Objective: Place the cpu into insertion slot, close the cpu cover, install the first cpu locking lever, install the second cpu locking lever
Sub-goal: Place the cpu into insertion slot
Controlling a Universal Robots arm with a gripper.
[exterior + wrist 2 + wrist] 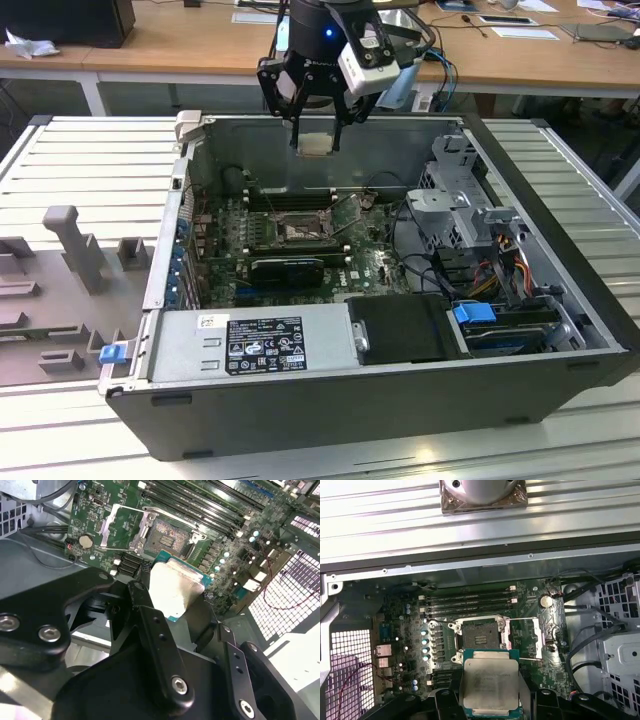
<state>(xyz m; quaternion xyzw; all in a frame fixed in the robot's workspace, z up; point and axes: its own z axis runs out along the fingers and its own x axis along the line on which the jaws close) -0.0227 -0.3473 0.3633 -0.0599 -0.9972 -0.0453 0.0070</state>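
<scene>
- The claw (316, 132), pinching the cpu (490, 682) by two opposite edges, hangs high over the open computer case (350, 400).
- The insertion slot (479, 639) lies bare on the green board below, well apart from the chip. The cpu cover (106, 530) appears swung open beside it.
- Likely hazards: a tilted or off-square descent could bend the socket's contacts, and a loose pinch could drop the chip onto the board. The claw's fingers could also strike the memory slots (470, 600) just beside the socket.
- The case rests on a slatted grey metal table (90, 150). Wooden desks (180, 40) scattered with papers stand behind it.
</scene>
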